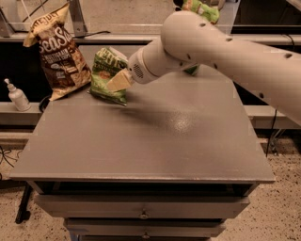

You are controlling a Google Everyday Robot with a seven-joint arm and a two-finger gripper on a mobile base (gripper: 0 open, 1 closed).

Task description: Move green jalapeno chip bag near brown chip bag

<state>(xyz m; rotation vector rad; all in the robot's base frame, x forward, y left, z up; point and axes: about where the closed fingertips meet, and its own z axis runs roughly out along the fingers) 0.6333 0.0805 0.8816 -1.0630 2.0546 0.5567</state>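
The green jalapeno chip bag (106,70) is at the table's back left, its lower edge at the tabletop, leaning a little to the right. My gripper (117,83) comes in from the right on the large white arm (211,47) and is open at the bag's right side. One tan finger (118,81) lies across the bag's front and the other is hidden behind it. The brown chip bag (57,52), with white "Sea Salt" lettering, stands just left of the green bag, leaning back at the table's far left corner. A narrow gap separates the two bags.
Another green bag (203,10) shows behind the arm at the back. A small white bottle (18,96) stands on a low ledge left of the grey table (155,150). Drawers (141,207) sit under the table front.
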